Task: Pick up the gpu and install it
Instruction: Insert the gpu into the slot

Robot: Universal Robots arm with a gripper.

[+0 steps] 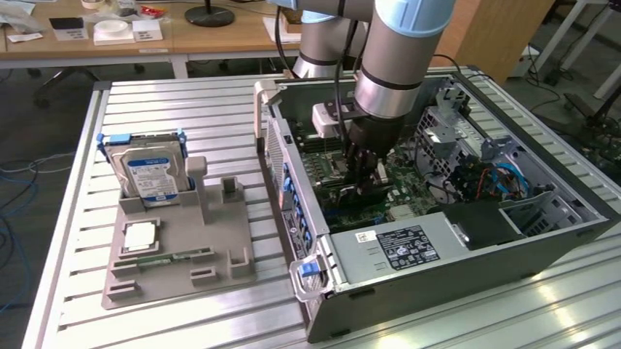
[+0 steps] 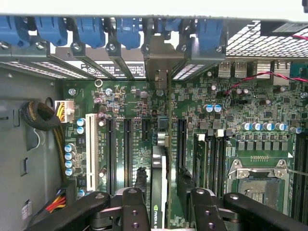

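While the black two-fingered pincer (image 2: 161,207) reaches down into the open grey computer case (image 1: 543,251), it is open around the gpu (image 2: 159,187), a thin dark circuit card seen edge-on between the fingers (image 2: 132,211). The card's long axis runs straight away from the pincer toward the silvery rear bracket bay (image 2: 156,65), parallel with the black expansion slots (image 2: 127,149) of the green motherboard (image 2: 231,106). It stands in its slot on that board. Outside the case, a grey holder tray (image 1: 174,269) on the slatted aluminium worktop (image 1: 194,109) carries a silver hard drive (image 1: 150,178).
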